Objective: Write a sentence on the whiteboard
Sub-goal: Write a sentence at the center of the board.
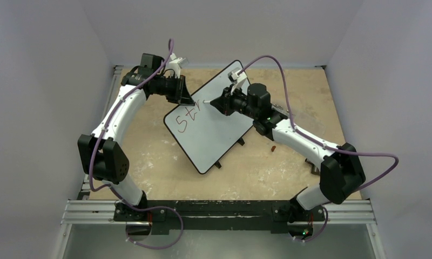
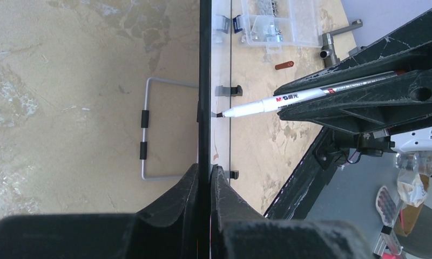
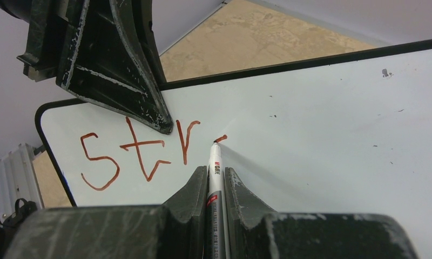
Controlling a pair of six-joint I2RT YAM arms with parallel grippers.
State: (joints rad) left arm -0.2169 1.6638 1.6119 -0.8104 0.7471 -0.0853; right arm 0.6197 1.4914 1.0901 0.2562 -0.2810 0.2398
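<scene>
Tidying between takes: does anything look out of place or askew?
The whiteboard sits diagonal to the table edges, its rim clamped by the left gripper. A small reddish cap lies loose on the table beside the right arm, perhaps off the marker.

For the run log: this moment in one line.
left pincer shut on whiteboard edge | right pincer shut on marker, tip touching whiteboard | sentence so far: Str, next stroke begun

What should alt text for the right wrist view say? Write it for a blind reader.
The right gripper holds a marker, its tip on the whiteboard at a short stroke just past the sentence's red letters "Str". The left gripper clamps the board's far edge.
</scene>
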